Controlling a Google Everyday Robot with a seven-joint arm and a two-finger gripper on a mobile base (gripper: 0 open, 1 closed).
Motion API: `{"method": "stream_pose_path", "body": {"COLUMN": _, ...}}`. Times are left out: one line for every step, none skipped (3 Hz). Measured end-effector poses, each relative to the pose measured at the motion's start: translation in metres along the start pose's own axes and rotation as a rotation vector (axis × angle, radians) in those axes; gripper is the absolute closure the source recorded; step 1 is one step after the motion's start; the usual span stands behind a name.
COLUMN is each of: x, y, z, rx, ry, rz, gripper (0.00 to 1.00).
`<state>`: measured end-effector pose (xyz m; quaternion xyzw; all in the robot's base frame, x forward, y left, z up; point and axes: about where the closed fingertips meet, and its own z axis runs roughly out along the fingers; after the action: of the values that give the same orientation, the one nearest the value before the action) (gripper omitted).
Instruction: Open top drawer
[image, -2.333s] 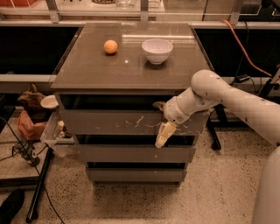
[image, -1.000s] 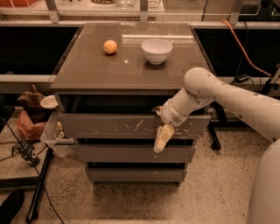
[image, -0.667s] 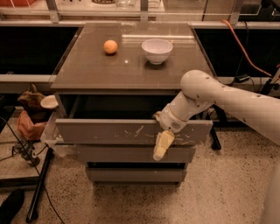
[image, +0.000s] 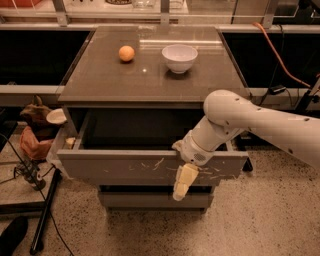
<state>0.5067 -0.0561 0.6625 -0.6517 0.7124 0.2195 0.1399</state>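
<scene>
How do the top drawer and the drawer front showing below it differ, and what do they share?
The top drawer stands open, its dark inside showing; the lower drawer front sits back beneath it. The top drawer's front bears pale scratches; the lower drawer front shows none. The gripper hangs over the top drawer's front, right of centre, not on the lower drawer front. Both are grey-brown and handleless.

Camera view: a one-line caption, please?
Gripper at the front edge of the open top drawer; orange and white bowl on the cabinet top.
</scene>
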Motion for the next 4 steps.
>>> {"method": "stream_pose_path", "body": {"x": 0.001, "y": 0.007, "z": 0.005, "rx": -0.020, "ry": 0.007, "rz": 0.005, "gripper": 0.00}}
{"method": "stream_pose_path", "body": {"x": 0.000, "y": 0.015, "z": 0.004, "rx": -0.022, "ry": 0.009, "rz": 0.018, "gripper": 0.00}}
{"method": "stream_pose_path", "body": {"x": -0.001, "y": 0.015, "z": 0.003, "rx": -0.022, "ry": 0.009, "rz": 0.018, "gripper": 0.00}}
{"method": "stream_pose_path", "body": {"x": -0.001, "y": 0.051, "z": 0.007, "rx": -0.030, "ry": 0.019, "rz": 0.040, "gripper": 0.00}}
